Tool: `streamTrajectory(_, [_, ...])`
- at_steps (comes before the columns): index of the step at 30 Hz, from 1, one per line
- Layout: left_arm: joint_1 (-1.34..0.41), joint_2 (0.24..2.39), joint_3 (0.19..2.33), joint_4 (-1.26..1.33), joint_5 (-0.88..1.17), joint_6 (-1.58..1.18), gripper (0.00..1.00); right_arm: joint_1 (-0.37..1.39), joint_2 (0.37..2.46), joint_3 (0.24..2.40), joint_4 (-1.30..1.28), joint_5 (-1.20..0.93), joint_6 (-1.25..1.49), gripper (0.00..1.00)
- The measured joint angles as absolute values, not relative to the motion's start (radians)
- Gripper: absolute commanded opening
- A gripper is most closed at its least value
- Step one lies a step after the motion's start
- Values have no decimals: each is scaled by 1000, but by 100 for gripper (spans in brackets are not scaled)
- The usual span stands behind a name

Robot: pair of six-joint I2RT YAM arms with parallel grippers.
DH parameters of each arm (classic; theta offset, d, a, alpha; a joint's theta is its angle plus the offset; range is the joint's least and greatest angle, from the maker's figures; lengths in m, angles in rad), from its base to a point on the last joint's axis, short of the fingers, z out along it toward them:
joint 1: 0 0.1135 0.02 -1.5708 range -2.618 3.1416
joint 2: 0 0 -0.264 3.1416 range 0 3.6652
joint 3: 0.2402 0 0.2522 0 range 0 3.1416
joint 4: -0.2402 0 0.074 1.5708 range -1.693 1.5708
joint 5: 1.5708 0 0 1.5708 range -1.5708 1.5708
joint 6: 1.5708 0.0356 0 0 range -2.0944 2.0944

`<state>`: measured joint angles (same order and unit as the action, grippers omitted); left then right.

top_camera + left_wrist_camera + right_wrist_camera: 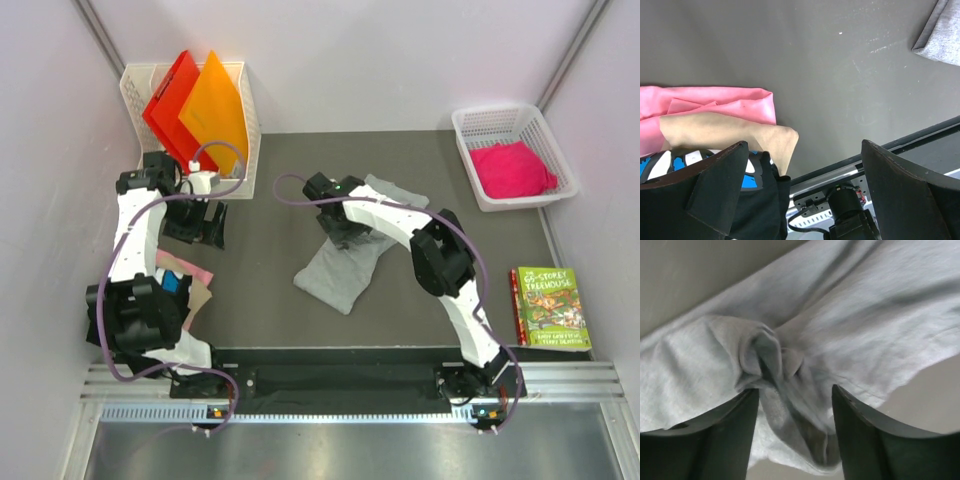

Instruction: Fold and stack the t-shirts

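1. Table (270,250): dark matte top, bounded by pale walls.
2. Light grey t-shirt (345,270): lies mid-table as a long, rumpled strip, running from far right to near left. One corner shows at the upper right of the left wrist view (942,35).
3. Left white basket (135,95): far-left corner. It holds a red folder (165,100) and an orange folder (215,105), both standing upright.
4. Right white basket (480,125): far-right corner. It holds the bright pink t-shirt (512,168), bunched up.
5. Stack at the left near edge, partly under the left arm: pale pink folded garment (715,102) lowest, tan folded garment (730,130) on it, and black t-shirt (760,210) with blue-white print on top.
6. Green picture book (550,308): flat on the right near side, cover up, well apart from the shirts.
7. Right gripper (345,232): down on the grey t-shirt's far half. Its fingers stand apart, with a loose pucker of grey cloth between them (795,405), not pinched.
8. Left gripper (200,222): hovers over bare table just beyond the stack. Its fingers are spread wide, with nothing between them (805,165).
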<state>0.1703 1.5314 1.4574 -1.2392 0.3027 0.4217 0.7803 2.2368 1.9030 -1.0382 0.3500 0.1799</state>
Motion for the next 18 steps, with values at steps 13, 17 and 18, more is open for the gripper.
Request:
streamTrajectory(13, [170,1493,1420,-1260,310,447,99,738,2220,2065,-1148,767,255,65])
streamTrajectory(17, [171,1481,1419,-1260,309,449,99,834,2117,1970,-1151,818,258,64])
streamTrajectory(18, [170,1479,1418,-1260,308,449,99,879,2088,1947,-1153,826,258,63])
